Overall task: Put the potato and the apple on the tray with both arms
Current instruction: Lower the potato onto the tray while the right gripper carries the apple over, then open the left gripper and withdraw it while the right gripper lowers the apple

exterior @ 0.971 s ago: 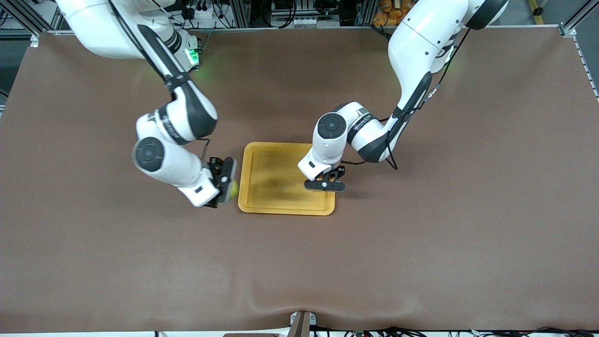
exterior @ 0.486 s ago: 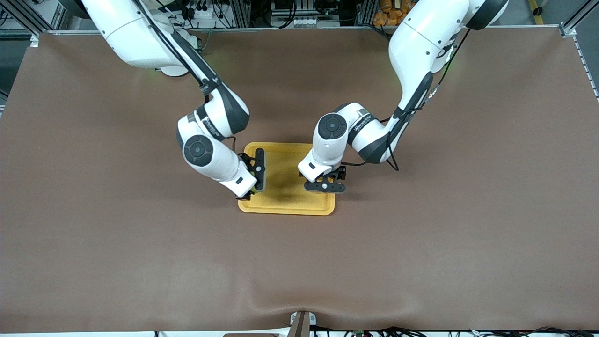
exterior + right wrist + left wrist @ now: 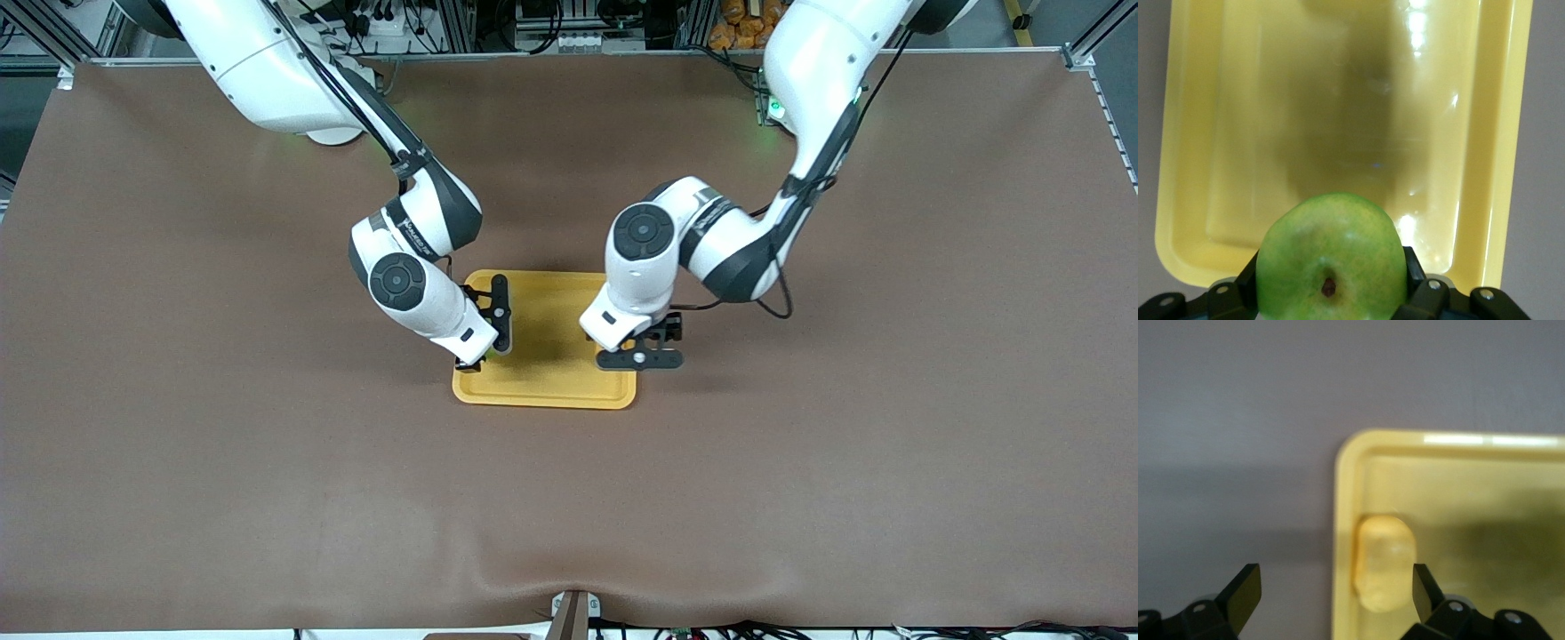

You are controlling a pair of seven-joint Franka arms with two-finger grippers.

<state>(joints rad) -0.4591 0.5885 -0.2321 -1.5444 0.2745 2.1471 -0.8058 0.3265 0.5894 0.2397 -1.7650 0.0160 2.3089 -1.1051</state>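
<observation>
The yellow-orange tray (image 3: 551, 378) lies mid-table. My right gripper (image 3: 484, 342) is over the tray's end toward the right arm, shut on the green apple (image 3: 1331, 263), whose stem dimple faces the camera; the tray's floor (image 3: 1271, 133) shows below it. My left gripper (image 3: 640, 357) is open over the tray's end toward the left arm. In the left wrist view the potato (image 3: 1383, 570) lies in the tray (image 3: 1471, 493) against its rim, close to one finger (image 3: 1423, 587); the other finger (image 3: 1245, 590) is out over the table. My left gripper (image 3: 1335, 587) holds nothing. The front view hides the potato.
Brown table cloth (image 3: 800, 462) lies all round the tray. Cables and frame rails run along the table's edge by the arms' bases.
My right arm has carried the apple from beside the tray to over its end. My left gripper has shifted a little toward the left arm's end of the table.
</observation>
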